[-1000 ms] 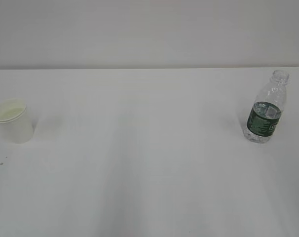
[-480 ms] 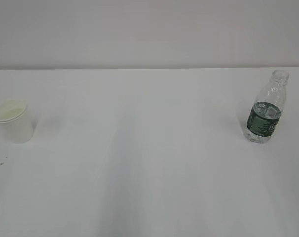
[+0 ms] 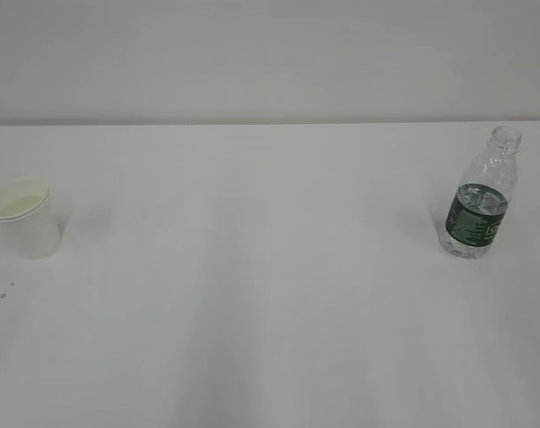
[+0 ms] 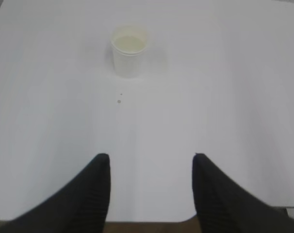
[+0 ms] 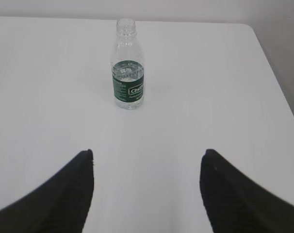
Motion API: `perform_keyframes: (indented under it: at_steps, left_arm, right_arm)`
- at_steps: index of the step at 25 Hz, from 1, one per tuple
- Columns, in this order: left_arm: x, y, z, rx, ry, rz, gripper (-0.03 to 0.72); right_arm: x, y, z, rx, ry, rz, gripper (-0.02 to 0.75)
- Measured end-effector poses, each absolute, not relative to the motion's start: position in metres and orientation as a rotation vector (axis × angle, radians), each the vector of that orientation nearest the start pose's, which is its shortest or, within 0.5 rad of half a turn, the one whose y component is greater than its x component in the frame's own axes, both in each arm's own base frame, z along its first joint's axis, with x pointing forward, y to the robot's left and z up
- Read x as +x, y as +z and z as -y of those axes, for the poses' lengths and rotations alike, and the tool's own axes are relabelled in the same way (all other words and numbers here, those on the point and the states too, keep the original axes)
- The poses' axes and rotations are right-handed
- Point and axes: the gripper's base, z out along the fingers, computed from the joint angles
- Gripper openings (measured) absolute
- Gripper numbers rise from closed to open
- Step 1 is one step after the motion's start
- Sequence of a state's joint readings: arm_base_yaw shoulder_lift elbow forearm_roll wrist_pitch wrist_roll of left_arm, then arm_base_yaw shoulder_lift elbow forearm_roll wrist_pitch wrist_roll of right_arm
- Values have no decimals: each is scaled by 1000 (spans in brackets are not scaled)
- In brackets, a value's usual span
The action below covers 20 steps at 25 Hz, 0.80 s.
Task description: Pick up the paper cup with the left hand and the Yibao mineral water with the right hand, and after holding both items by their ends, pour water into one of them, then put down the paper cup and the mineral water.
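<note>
The white paper cup (image 3: pixel 23 218) stands upright at the table's far left, with liquid showing inside it in the left wrist view (image 4: pixel 129 51). At the right stands the Yibao mineral water (image 3: pixel 481 197), uncapped, partly filled, with a dark green label (image 5: pixel 128 86). My left hand (image 4: pixel 151 156) is open and empty, well short of the cup, near the table's front edge. My right hand (image 5: pixel 148 152) is open and empty too, with the bottle standing ahead of it at a distance. Neither gripper shows in the exterior view.
The white table (image 3: pixel 270 312) meets a pale wall at the back. Two tiny dark specks (image 4: pixel 119 100) lie just in front of the cup. The table's right edge (image 5: pixel 278 82) runs well to the right of the bottle.
The water surface inside the bottle looks the same as before. Cup and bottle stay where they were.
</note>
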<state>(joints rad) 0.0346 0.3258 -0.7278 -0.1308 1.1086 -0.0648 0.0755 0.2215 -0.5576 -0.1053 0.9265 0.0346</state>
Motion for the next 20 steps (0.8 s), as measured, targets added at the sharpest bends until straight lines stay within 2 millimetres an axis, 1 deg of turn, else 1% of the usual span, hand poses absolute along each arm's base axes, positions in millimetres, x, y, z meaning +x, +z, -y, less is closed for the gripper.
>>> perform_keyframes:
  at_steps: [7,14,20]
  left_arm:
    - [25,332,10,-103,-184,-2229,394]
    - [14,331,13,-90,-220,-2208,394]
    - [0,330,15,-67,-228,-2173,394]
  right_arm:
    - [26,298,6,-64,-67,-2115,519]
    - [17,294,7,-61,-69,-2135,518]
    - [7,292,8,-55,-67,-2135,518]
